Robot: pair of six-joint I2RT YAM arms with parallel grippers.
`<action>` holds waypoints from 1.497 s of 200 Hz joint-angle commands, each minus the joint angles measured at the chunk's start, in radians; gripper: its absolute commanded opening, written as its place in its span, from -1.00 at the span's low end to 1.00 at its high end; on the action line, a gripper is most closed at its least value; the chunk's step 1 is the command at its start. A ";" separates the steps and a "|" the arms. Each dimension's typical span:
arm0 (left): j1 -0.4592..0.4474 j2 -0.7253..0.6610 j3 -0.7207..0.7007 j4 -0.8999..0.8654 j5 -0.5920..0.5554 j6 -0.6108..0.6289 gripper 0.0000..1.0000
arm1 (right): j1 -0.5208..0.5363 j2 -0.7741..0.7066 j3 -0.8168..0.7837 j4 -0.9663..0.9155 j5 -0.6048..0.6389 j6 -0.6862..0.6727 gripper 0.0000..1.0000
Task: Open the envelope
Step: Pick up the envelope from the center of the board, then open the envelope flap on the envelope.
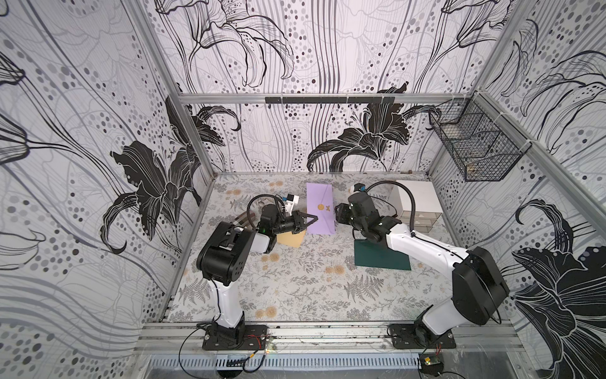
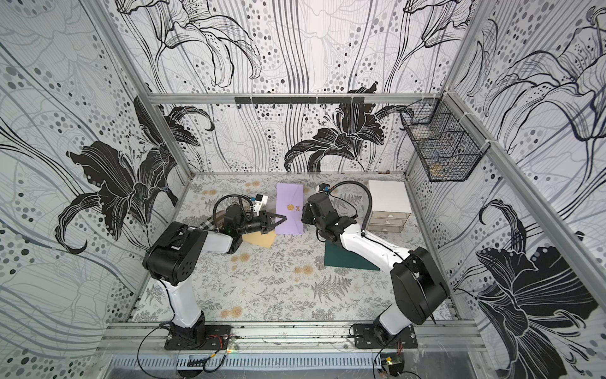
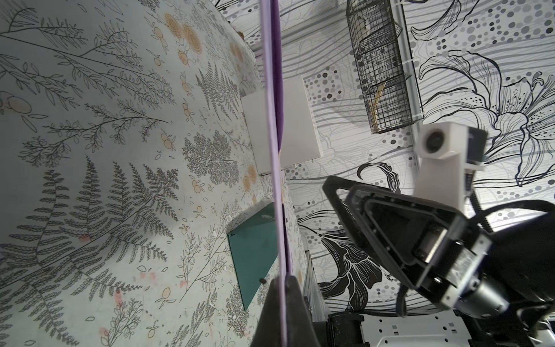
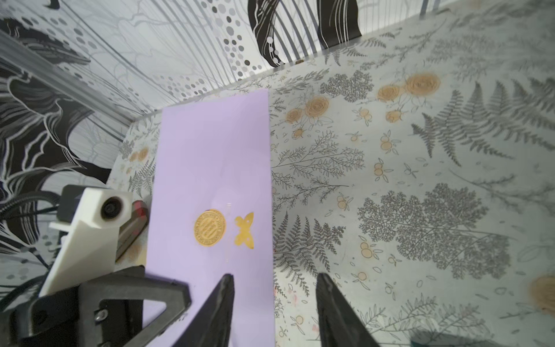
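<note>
Floral-print bench [image 1: 295, 279] fills the cell floor. The left arm [image 1: 229, 249] and right arm [image 1: 426, 246] both reach toward the far middle. A white drawer unit [image 1: 416, 203] stands in the far right corner, and a wire basket [image 1: 475, 147] hangs on the right wall above it.

A dark green envelope [image 1: 377, 259] lies flat, partly under the right arm. The task's lilac envelope [image 1: 319, 197] is at the far middle of the bench, between the two wrists, long side running front to back. A tan envelope [image 1: 292, 238] sits just beside its near left corner, partly under the left wrist.

Left jaws are clenched on the lilac envelope's left long edge; the left wrist view shows the paper edge-on, pinched between the fingers [image 3: 295, 309]. Can't tell if that edge is lifted off the bench.

Right jaws are released, fingers [image 4: 223, 300] apart at the envelope's right edge, one over the paper and one over bare bench, gripping nothing.

A gold round seal [image 4: 209, 227] is on the envelope's upward face, with a gold butterfly sticker [image 4: 244, 229] just beside it.
</note>
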 commanded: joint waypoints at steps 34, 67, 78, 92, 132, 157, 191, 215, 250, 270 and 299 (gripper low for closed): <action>-0.010 -0.066 0.073 -0.406 -0.140 0.264 -1.00 | 0.101 0.197 0.181 -0.230 0.137 -0.192 -0.04; -0.031 -0.076 0.101 -0.490 -0.169 0.312 -1.00 | 0.108 0.271 0.243 -0.277 0.093 -0.204 -0.04; -0.035 -0.072 0.104 -0.494 -0.168 0.310 -1.00 | 0.112 0.281 0.247 -0.280 0.090 -0.206 -0.04; -0.036 -0.071 0.105 -0.494 -0.168 0.311 -1.00 | 0.116 0.289 0.245 -0.277 0.084 -0.205 -0.04; -0.042 -0.066 0.111 -0.494 -0.164 0.308 -1.00 | 0.125 0.320 0.258 -0.280 0.077 -0.214 -0.04; -0.044 -0.062 0.114 -0.494 -0.160 0.306 -1.00 | 0.133 0.347 0.277 -0.292 0.109 -0.227 -0.04; -0.045 -0.061 0.116 -0.495 -0.159 0.307 -1.00 | 0.139 0.389 0.296 -0.309 0.160 -0.236 -0.04; -0.048 -0.057 0.117 -0.494 -0.157 0.306 -1.00 | 0.140 0.417 0.310 -0.331 0.214 -0.227 -0.05; -0.050 -0.054 0.121 -0.497 -0.155 0.306 -1.00 | 0.142 0.438 0.337 -0.403 0.302 -0.156 -0.10; -0.053 -0.046 0.123 -0.493 -0.150 0.302 -1.00 | 0.142 0.441 0.340 -0.409 0.308 -0.136 -0.13; -0.055 -0.041 0.127 -0.491 -0.146 0.299 -1.00 | 0.142 0.447 0.344 -0.411 0.301 -0.127 -0.17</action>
